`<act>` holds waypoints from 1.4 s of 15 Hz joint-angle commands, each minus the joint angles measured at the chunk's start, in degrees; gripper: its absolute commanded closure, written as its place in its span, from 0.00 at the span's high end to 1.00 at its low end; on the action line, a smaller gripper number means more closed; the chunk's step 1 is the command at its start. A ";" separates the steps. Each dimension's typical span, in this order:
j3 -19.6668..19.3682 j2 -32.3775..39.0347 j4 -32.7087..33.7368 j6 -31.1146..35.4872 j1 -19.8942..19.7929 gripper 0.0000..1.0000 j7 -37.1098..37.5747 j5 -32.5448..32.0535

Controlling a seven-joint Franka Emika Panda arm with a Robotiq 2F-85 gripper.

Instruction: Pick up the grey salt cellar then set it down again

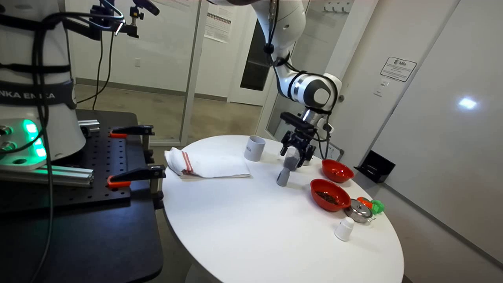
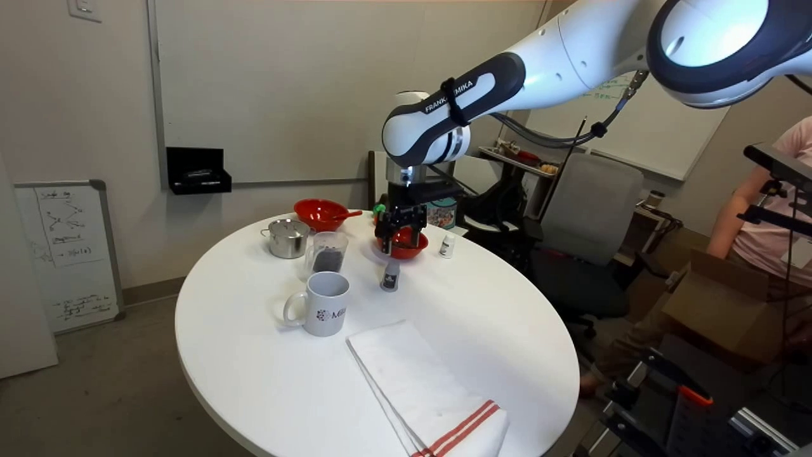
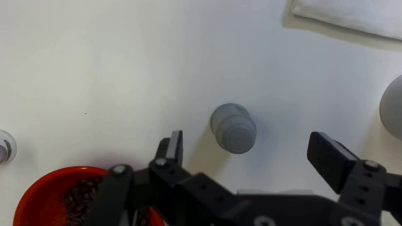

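Gripper (image 3: 247, 133) hangs spread wide and empty, probably to straddle the salt cellar (image 3: 234, 129), which stands upright on the table (image 3: 132, 72), slightly toward four o'clock from the wrist view's centre; a bowl (image 3: 44, 196) sits at eight.

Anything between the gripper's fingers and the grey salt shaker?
Nothing that the wrist view shows: only bare tabletop lies between the grey salt shaker and the fingers of the open gripper.
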 commanded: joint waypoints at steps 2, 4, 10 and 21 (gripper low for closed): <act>-0.29 5.74 9.54 -5.16 0.18 1.00 -2.11 0.07; -0.22 7.13 11.56 -6.29 0.16 1.00 -2.43 0.13; -0.36 11.00 16.30 -9.35 0.18 1.00 -2.29 0.20; -0.42 13.51 20.91 -9.52 0.04 0.32 -2.57 0.20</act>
